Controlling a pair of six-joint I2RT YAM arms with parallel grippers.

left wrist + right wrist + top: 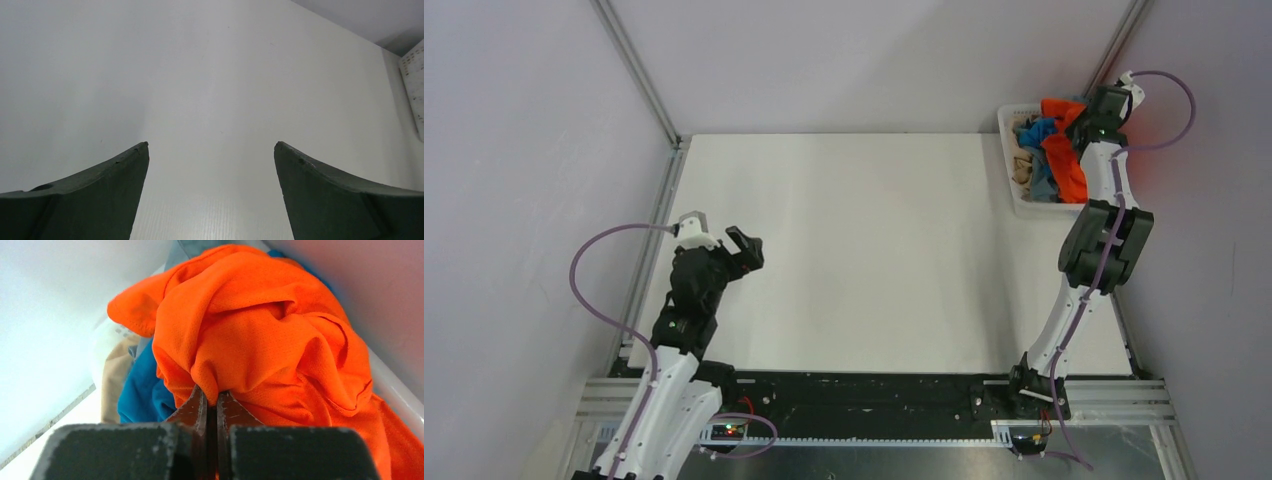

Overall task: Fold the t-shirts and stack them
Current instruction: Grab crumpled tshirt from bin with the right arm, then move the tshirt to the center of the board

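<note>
My left claw (pixel 211 146) hangs spread and empty over the bare white desk (pixel 854 250). Far right, the t-shirts sit bunched in the white basket (pixel 1022 203): a beige shirt (pixel 114 377), a blue shirt (pixel 142 397), and the orange t-shirt (pixel 260 330) heaped on top. My right claw (pixel 211 392) is pressed together on a fold of that orange mesh. I judge the cloth light, limp and a little slick, so from one pinch it will trail and may drag its neighbours. The stitched edge on the bundle's right looks like a firmer hold.
</note>
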